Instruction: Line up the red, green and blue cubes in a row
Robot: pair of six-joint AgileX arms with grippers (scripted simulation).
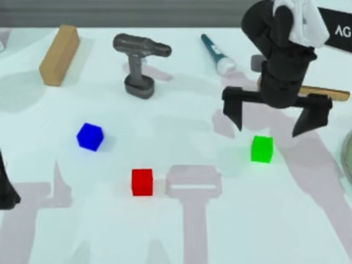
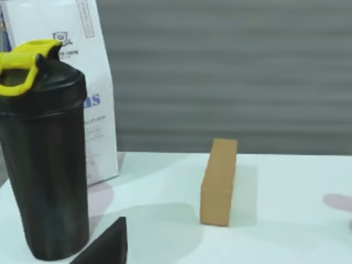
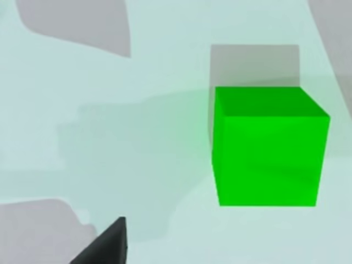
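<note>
The green cube (image 1: 262, 149) rests on the table at the right, and it shows right of centre in the right wrist view (image 3: 269, 148). My right gripper (image 1: 271, 124) hovers just behind and above it, open, with one finger (image 1: 234, 116) to the cube's left and the other (image 1: 309, 122) to its right, and nothing held. The red cube (image 1: 142, 182) sits near the front middle. The blue cube (image 1: 89, 136) lies further left, turned at an angle. My left arm (image 1: 5, 190) stays parked at the table's left edge; one finger (image 2: 113, 245) shows in its wrist view, apart from everything.
Along the back stand a long tan wooden block (image 1: 59, 54), a grey drill (image 1: 140, 63) and a teal-handled tool (image 1: 217, 55). A wooden mallet handle (image 1: 327, 92) lies behind my right arm. A round rim (image 1: 347, 151) touches the right edge. A black shaker (image 2: 44, 154) stands near my left gripper.
</note>
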